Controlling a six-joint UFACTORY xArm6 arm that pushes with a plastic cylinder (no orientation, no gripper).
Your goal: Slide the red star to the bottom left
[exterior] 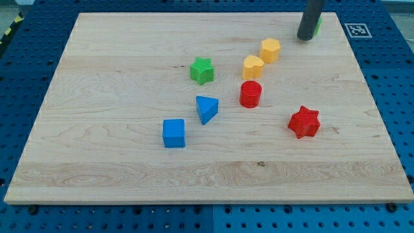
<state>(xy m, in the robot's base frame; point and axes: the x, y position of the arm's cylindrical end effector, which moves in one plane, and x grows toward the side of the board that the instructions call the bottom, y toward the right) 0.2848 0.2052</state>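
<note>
The red star (304, 122) lies on the wooden board (116, 175) at the view's right, a little below the middle. My tip (305, 37) is near the view's top right corner, far above the star and apart from it. A green block (318, 24) is mostly hidden behind the rod. A red cylinder (250, 94) stands up and to the left of the star.
A yellow hexagon block (270, 49) and a yellow heart-like block (253, 66) lie left of and below the tip. A green star (202, 70), a blue triangle (206, 109) and a blue cube (174, 133) lie around the board's middle. A marker tag (358, 30) sits off the board's top right.
</note>
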